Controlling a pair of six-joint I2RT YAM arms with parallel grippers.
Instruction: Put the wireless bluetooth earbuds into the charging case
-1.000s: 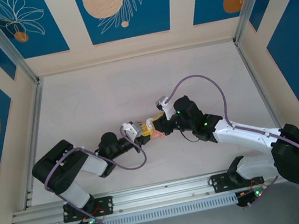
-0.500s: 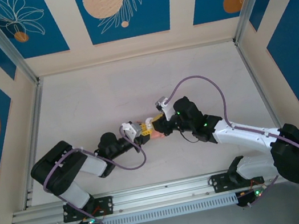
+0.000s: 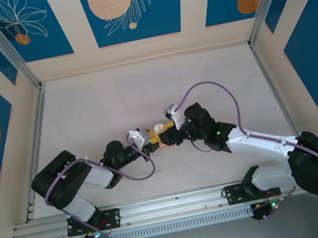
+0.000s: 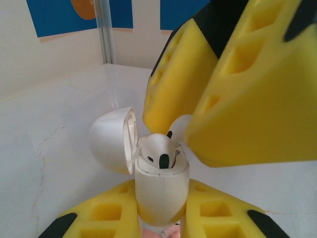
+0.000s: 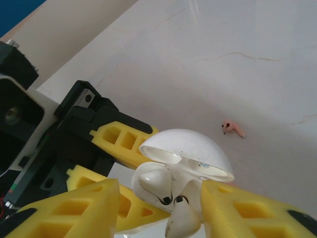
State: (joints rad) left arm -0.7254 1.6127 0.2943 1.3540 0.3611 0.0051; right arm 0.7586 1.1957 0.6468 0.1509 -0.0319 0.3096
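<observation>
Seating earbud [image 4: 157,148] | left pincer [image 4: 161,214] clamped on charging case [image 4: 161,186] | right pincer [image 5: 161,198] apart | you lift straight up, clear of lid [image 4: 111,141]

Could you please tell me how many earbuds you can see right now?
3. Two earbuds sit in the mouth of the open charging case; the other earbud lies loose on the table.
</observation>
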